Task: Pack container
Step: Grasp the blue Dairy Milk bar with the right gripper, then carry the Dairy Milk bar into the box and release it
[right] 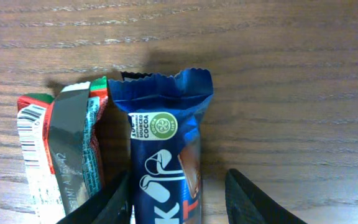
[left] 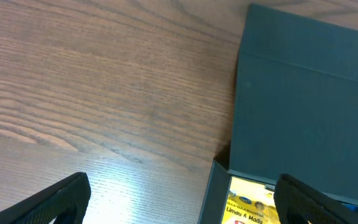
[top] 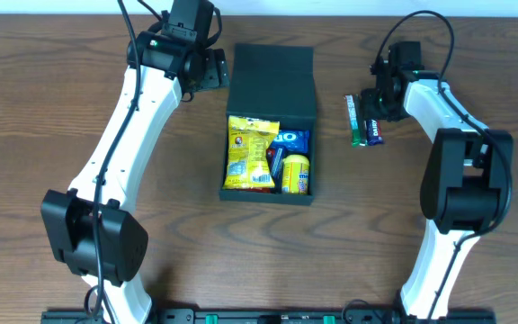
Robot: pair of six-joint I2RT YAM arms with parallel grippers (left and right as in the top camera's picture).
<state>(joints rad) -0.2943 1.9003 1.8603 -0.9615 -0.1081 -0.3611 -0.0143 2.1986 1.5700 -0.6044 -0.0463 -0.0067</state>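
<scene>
Wooden table (top: 52, 108), two arms.

Container (top: 272, 85) at table centre, dark green-black and lying open. Its flap lid is folded back flat on the far side, and the tray is on the near side. In the tray:
- a yellow snack packet (top: 248, 153) along the left half
- a blue packet (top: 291, 139) at the upper right
- a small yellow pack (top: 296, 173) at the lower right

Left wrist view shows the container (left: 303, 106) from just beside its left wall, with a corner of the yellow snack packet (left: 247, 202) showing inside.

Left gripper (top: 207, 70) sits just left of the lid's far corner, over bare wood. Wrist view has the left gripper (left: 182, 214) spread wide, one finger at each lower corner of the frame and nothing between them.

Right of the container and apart from it, two snacks lie side by side, touching: a red-green-white wrapper (top: 355, 120) and a blue bar (top: 375, 131).

Right gripper (top: 380, 106) is over these. In the wrist view the right gripper (right: 179, 208) is parted and straddles the blue bar (right: 166, 143), with a clear gap on one side. The other finger looks to be at the bar's edge, but contact can't be confirmed from this angle. The red-green-white wrapper (right: 61, 149) lies outside the fingers
</scene>
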